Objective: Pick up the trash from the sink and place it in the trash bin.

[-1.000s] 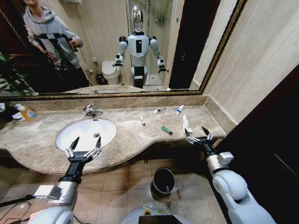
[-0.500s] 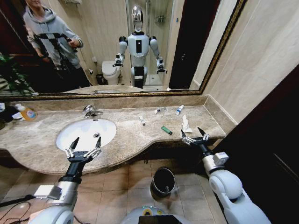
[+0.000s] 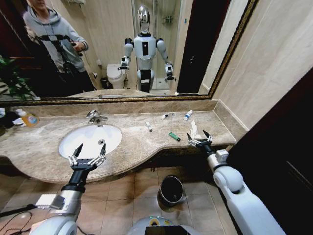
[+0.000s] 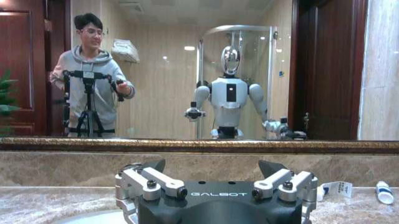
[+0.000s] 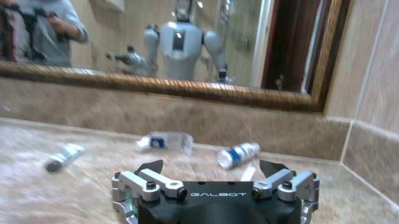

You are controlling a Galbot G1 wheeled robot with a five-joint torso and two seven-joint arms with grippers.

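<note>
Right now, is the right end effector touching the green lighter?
Apart. In the head view the right end effector, fingers open, hangs over the counter's front edge, with bare marble showing between it and the green lighter.

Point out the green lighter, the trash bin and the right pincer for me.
green lighter [image 3: 174, 136], head view, middle of the stick.
trash bin [image 3: 163, 184], head view, metal rim.
right pincer [image 3: 198, 139], head view, midway between its open fingertips.

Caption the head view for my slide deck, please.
Open right gripper over counter trash by white paper; open left gripper by sink.
</note>
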